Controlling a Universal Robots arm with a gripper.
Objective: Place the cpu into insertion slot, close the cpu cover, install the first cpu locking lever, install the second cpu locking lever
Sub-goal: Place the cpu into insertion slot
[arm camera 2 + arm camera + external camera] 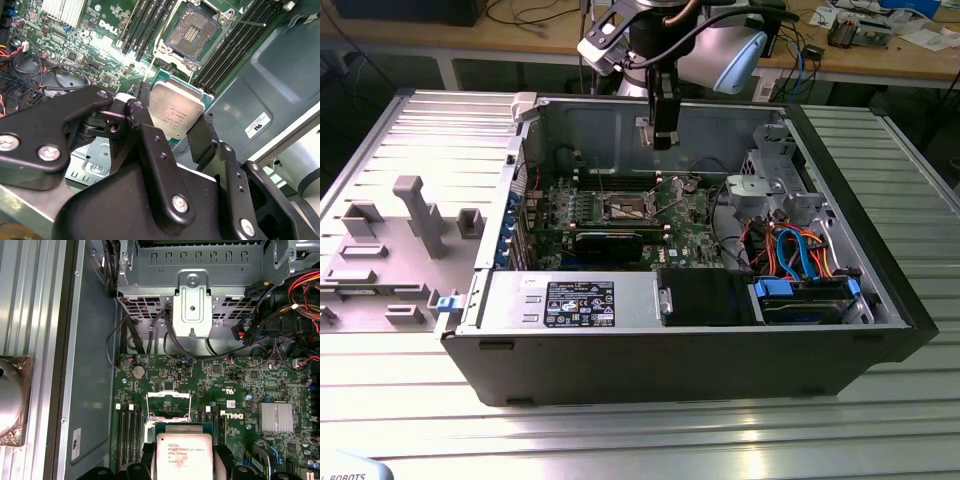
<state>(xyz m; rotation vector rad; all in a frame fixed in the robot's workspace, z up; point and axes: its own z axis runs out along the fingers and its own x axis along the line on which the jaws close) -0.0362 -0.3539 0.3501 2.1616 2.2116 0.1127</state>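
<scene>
Hand [173,119] tight on the cpu [176,106], well above the open insertion slot [193,32]

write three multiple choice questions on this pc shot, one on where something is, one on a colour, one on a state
1. Where is the cpu?
A) seated in the socket
B) held in the end effector above the board
C) lying loose on the board

2. What colour is the board?
A) green
B) red
C) white

3. What state is the socket in?
A) covered and locked
B) holding a chip
C) open and empty

Answers:
1 B: the second wrist view shows the cpu clamped in the end effector, apart from the socket.
2 A: green shows around the socket in both wrist views.
3 C: its bare contacts show, with nothing over them.
</scene>
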